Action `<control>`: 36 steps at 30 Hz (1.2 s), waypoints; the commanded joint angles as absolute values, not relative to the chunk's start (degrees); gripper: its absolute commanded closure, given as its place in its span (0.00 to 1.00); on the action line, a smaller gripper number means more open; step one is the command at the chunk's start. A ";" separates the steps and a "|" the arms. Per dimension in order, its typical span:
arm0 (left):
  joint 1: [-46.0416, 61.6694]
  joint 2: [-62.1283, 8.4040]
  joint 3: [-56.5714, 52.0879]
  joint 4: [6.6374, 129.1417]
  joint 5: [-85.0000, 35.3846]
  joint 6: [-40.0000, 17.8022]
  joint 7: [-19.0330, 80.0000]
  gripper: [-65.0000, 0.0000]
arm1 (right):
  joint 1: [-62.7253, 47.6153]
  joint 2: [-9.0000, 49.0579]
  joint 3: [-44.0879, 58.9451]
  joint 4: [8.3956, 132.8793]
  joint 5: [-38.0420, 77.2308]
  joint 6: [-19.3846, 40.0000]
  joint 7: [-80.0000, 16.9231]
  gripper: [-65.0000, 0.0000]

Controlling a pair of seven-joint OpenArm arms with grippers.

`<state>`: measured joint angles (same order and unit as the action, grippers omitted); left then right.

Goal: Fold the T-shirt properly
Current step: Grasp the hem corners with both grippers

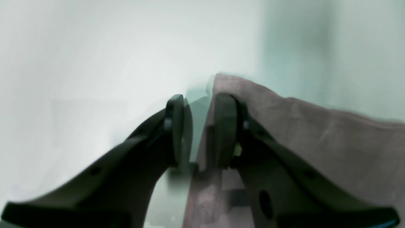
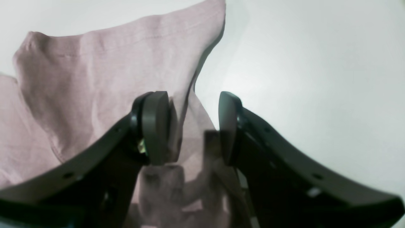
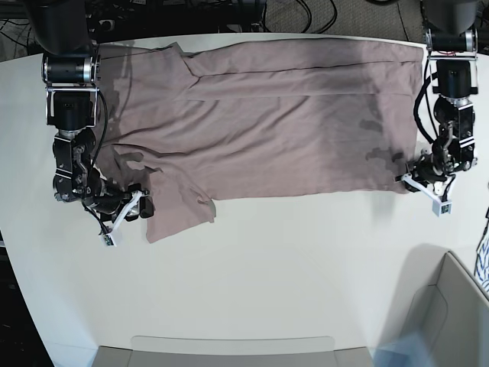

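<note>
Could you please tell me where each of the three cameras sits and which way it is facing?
Left wrist: behind the left end effector, looking along its parted fingers at a T-shirt corner and the white table.
Right wrist: behind the right end effector, whose open fingers straddle a sleeve edge.
Base: overhead, looking down on the spread shirt between both arms.
Shared: every view shows the T-shirt; the base view shows both end effectors.

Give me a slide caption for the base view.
Dusty-pink cotton T-shirt spread across the white table, left gripper and right gripper low at its near corners.
</note>
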<state>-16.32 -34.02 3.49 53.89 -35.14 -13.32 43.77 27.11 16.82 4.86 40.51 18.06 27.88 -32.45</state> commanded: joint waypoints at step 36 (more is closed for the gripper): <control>-13.76 -32.75 -4.09 56.22 -39.96 -18.95 47.52 0.72 | 27.47 17.45 4.79 40.57 16.04 27.21 -35.30 0.60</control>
<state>-12.75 -32.36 -3.97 56.12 -40.49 -19.35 47.29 27.11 16.91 4.86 40.56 17.96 27.88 -32.47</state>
